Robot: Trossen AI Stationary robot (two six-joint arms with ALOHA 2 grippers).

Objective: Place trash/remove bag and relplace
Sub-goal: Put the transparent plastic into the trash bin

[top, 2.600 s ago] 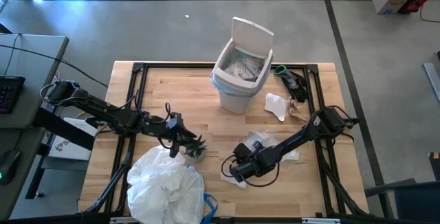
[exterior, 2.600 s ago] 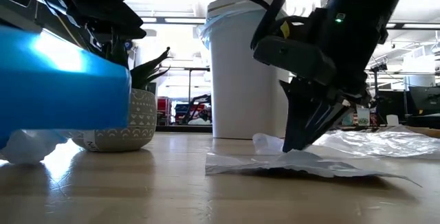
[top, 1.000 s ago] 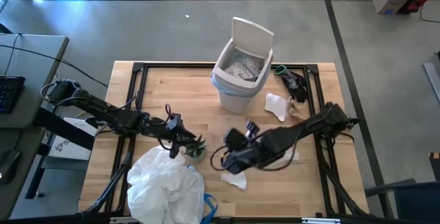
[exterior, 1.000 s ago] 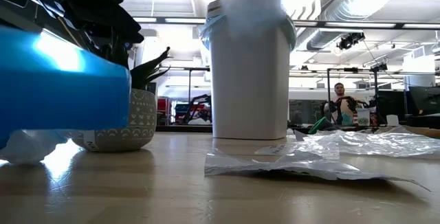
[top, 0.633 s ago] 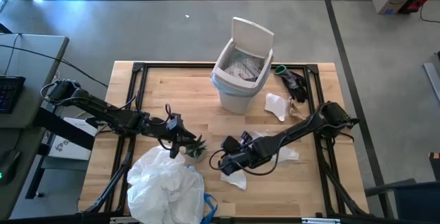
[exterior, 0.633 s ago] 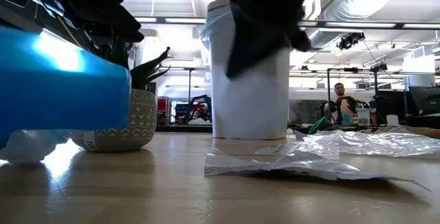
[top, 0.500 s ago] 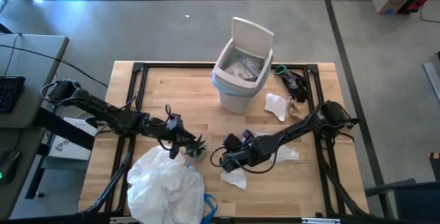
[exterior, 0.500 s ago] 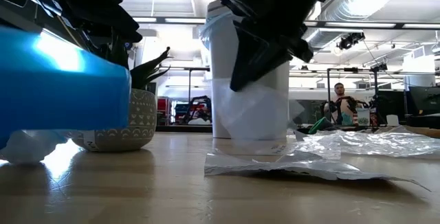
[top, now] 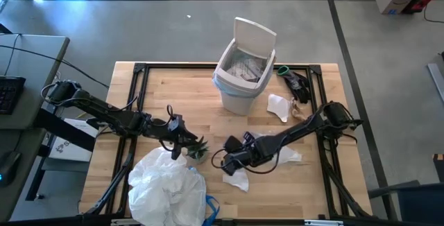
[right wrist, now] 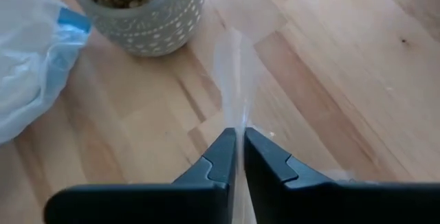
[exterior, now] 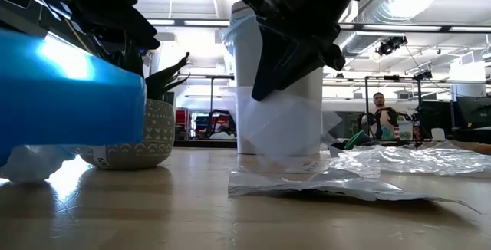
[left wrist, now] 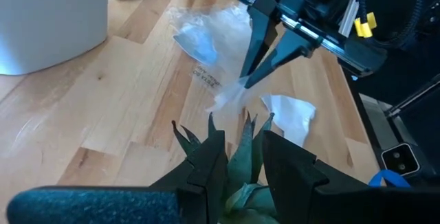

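A white bin point(top: 243, 77) stands at the table's far middle with its lid up and a light-blue bag point(exterior: 230, 29) folded over its rim. My right gripper point(top: 229, 162) hovers near the table's middle, shut on a clear plastic wrapper point(exterior: 280, 123), a piece of the trash. More clear wrappers point(top: 279, 151) and a white paper scrap point(top: 238, 181) lie flat on the wood beside it. My left gripper point(top: 182, 143) is shut on the green spiky potted plant point(top: 197, 150), whose pot point(exterior: 130, 139) rests on the table. My left gripper has the plant's spiky leaves point(left wrist: 240, 157) between its two fingers, coming in slanting down from the table's left. The pot stays upright with its base on the table. My right gripper pinches the top edge of the clear wrapper point(right wrist: 238, 117) between its two fingertips, slanting down from the table's right. The sheet hangs slack below the fingers point(left wrist: 265, 56). Whether its lower end point(exterior: 280, 156) touches the table, I cannot tell.
A filled whitish bag point(top: 166, 188) with a blue tie lies at the near left, close to the plant. White paper point(top: 279, 106), brown paper point(top: 300, 111) and dark items point(top: 295, 80) lie at the far right beside the bin.
My right gripper has risen from the table with the clear wrapper hanging below it, drifting slightly to the left and toward the far edge, then held still. The sheet now hangs low in front of the bin.
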